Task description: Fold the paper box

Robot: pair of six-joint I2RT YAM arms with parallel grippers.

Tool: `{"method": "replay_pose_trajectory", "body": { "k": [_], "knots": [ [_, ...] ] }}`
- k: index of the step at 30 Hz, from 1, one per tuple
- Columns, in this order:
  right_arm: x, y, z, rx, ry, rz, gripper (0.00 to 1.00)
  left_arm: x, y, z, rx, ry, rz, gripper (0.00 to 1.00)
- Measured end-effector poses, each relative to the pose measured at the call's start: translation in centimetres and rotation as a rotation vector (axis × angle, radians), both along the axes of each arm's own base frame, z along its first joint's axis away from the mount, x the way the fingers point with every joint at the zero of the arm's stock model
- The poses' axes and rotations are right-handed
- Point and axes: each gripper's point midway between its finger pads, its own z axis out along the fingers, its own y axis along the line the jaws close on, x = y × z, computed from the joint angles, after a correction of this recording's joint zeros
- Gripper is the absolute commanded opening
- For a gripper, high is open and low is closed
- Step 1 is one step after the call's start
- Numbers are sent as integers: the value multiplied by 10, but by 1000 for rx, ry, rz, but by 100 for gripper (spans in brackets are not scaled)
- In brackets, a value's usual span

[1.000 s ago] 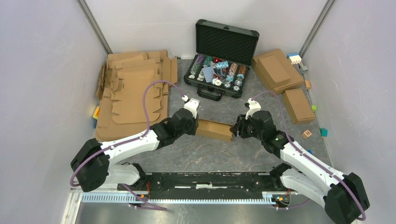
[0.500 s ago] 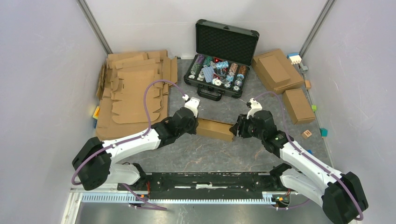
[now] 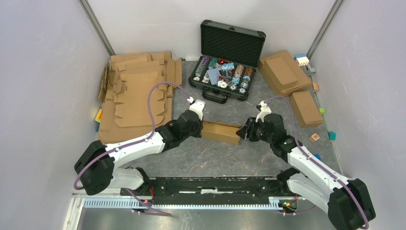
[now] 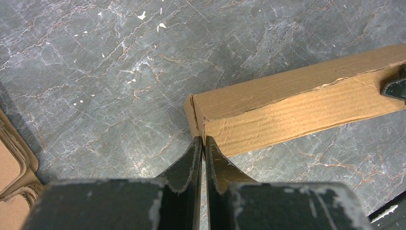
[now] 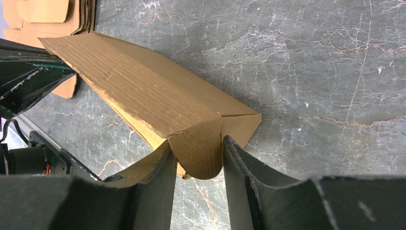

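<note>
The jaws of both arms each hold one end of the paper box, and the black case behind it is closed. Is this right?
Not quite: the black case is open, not closed; the top external view shows its lid raised and chips inside. The rest stands: the left gripper and right gripper each hold one end of the paper box.

Pincer (image 4: 203,142) tight on paper box (image 4: 297,103) corner

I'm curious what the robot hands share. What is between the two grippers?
The paper box lies between the left gripper and right gripper, one at each end, seen in the top view.
</note>
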Motion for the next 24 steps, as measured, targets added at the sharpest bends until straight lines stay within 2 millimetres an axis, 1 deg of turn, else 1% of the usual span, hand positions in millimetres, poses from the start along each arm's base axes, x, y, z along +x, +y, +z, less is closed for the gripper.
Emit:
{"method": "replay_pose_trajectory", "body": {
  "k": [2, 6, 13, 21, 23, 24],
  "knots": [
    [0, -1, 0, 6, 1, -4, 40, 0, 0, 0, 0, 0, 0, 10],
    [0, -2, 1, 15, 0, -10, 30, 0, 0, 0, 0, 0, 0, 10],
    [1, -3, 3, 16, -6, -17, 24, 0, -1, 0, -2, 1, -3, 10],
    [2, -7, 1, -1, 10, -31, 26, 0, -2, 0, 0, 3, -6, 13],
    [3, -8, 2, -13, 21, -37, 29, -1, -3, 1, -1, 3, -10, 13],
    [3, -8, 2, -18, 25, -38, 33, -2, -4, 1, 0, 4, -13, 13]
  ]
}}
